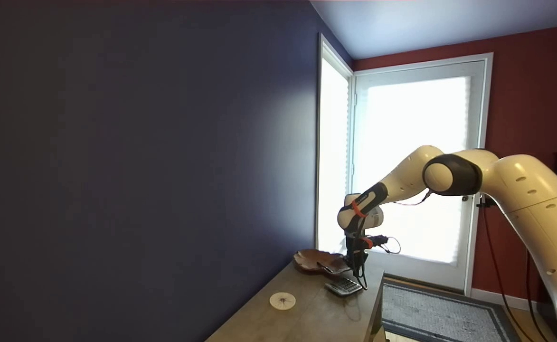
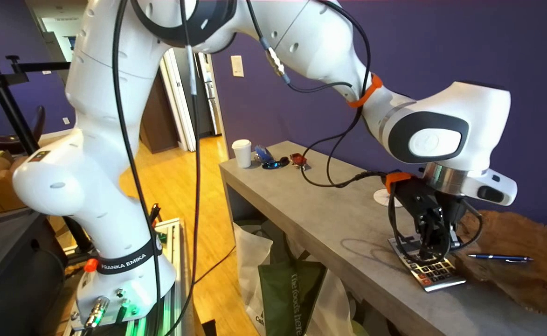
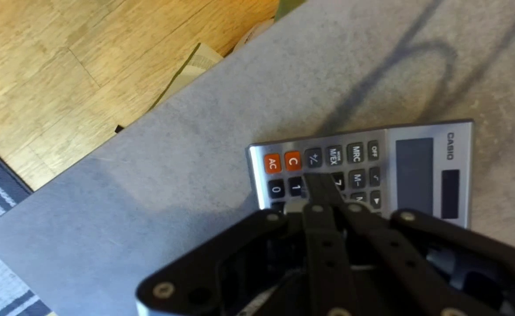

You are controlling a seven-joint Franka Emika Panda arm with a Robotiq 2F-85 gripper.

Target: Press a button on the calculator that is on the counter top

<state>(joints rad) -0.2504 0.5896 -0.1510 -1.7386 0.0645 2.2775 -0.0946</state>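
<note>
Since the calculator lies flat on the tabletop, long axis crosswise in wrist view, under the pinched-together fingers, which end btwn keys 1 & 7, press prob. needs straight down only (contact: can't tell).

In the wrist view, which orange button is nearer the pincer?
The C button, between AC and +/- on the calculator; AC, in the corner, is farther from the pincer.

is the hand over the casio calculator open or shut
The hand is shut: in the wrist view, its dark fingers meet at the tips over the Casio calculator, with no gap showing between them.
</note>
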